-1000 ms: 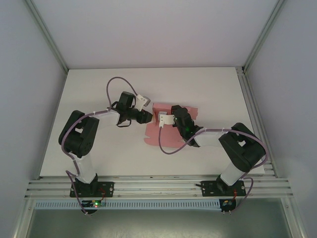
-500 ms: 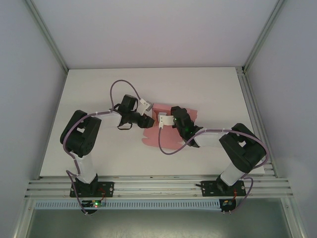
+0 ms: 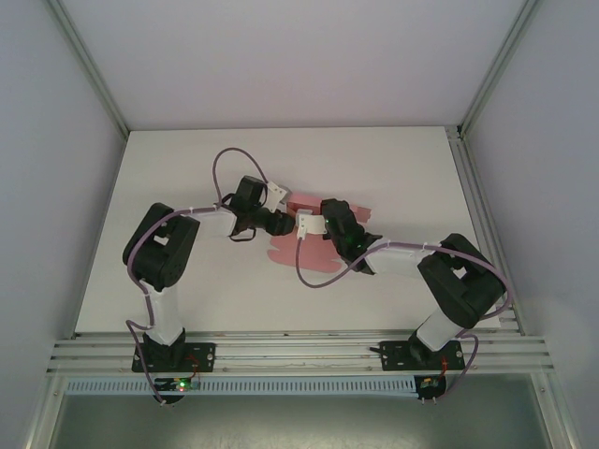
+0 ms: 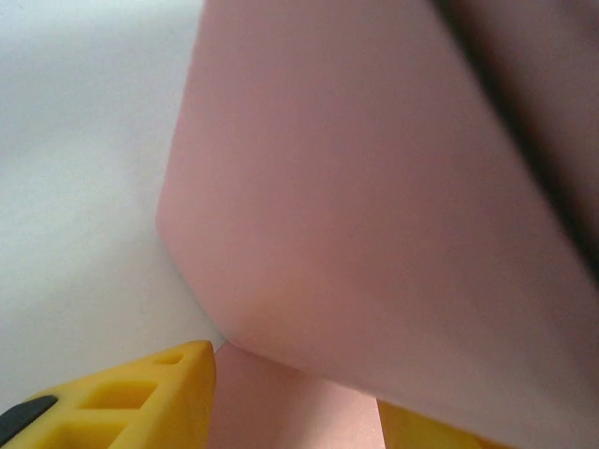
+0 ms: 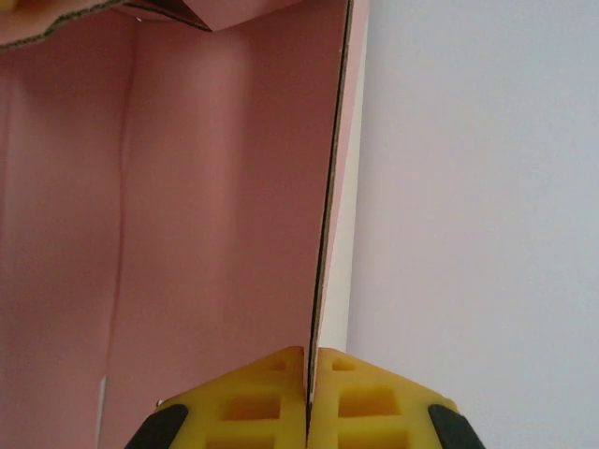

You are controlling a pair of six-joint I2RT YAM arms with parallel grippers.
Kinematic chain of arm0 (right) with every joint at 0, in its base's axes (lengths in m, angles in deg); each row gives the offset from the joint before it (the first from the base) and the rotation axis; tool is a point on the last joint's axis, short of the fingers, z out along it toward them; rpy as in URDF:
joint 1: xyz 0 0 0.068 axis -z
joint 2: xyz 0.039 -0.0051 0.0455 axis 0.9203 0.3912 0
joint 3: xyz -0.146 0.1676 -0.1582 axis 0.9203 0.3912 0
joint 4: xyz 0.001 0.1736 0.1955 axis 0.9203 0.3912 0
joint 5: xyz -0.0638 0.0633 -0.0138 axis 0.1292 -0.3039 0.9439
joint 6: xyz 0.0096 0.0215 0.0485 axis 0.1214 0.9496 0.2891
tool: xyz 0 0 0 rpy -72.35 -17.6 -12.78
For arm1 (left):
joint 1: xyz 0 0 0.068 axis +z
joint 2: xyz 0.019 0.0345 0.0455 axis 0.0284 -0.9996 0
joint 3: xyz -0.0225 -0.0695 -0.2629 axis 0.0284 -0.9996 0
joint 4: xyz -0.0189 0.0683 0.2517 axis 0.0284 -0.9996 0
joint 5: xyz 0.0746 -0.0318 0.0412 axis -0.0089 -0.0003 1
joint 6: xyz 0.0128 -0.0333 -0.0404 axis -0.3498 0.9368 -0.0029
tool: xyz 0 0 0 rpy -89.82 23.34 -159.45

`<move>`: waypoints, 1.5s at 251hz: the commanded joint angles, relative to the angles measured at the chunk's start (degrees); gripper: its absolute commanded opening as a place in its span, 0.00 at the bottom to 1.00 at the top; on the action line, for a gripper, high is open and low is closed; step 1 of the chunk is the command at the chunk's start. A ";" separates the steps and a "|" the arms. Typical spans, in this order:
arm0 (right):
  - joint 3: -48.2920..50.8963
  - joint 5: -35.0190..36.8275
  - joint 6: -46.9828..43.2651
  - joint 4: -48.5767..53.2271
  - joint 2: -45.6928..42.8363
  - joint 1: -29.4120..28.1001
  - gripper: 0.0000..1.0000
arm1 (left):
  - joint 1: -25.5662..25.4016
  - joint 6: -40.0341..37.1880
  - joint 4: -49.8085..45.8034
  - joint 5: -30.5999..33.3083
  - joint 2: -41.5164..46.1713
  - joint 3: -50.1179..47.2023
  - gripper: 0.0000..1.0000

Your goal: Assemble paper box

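Right wrist: right fingers (image 5: 253,398) clamp the paper box (image 5: 215,187) by its upright wall, edge running straight ahead; left fingers (image 4: 122,393) parted, straddling its bowed flap.

The paper box (image 5: 215,206) — matt, smooth pink card.

Ctr: paper box (image 3: 323,256); table (image 3: 374,159) open beyond.

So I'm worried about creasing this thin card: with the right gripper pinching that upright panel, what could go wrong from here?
The right gripper is shut on only the thin edge of a raised panel of the paper box; a pull could tear it or slip off. The left gripper stands open around a bowed fold; closing there might crush a stray crease.
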 commanded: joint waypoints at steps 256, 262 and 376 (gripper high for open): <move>-2.74 -7.96 2.51 19.08 7.22 2.20 0.00 | 3.81 -1.64 16.80 -8.84 -3.02 3.48 0.43; -2.95 -8.37 2.44 19.98 7.24 2.20 0.00 | 3.84 -2.07 16.43 -9.33 -3.21 3.82 0.46; -7.92 -10.85 2.60 28.54 10.01 1.33 0.00 | 3.49 -1.55 15.30 -12.78 -8.24 11.15 0.57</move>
